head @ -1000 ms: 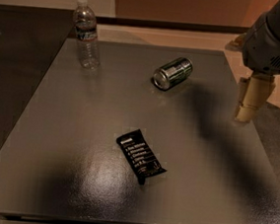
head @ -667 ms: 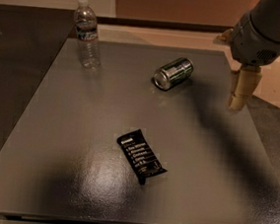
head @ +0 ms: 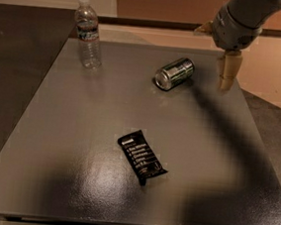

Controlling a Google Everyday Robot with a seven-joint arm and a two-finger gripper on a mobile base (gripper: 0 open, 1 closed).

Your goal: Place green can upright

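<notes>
The green can [head: 174, 73] lies on its side on the grey table [head: 79, 128], in the far right part, with one shiny silver end facing the near left. My gripper [head: 227, 75] hangs from the arm at the upper right, above the table's far right edge. It is to the right of the can and apart from it, holding nothing that I can see.
A clear plastic water bottle [head: 88, 34] stands upright at the far left of the table. A flat black snack wrapper [head: 141, 156] lies near the middle front. The table's right edge drops to a darker floor [head: 278, 128].
The arm and gripper have moved toward the far side and a little left, closer to the can. The can, bottle and wrapper have not moved.
</notes>
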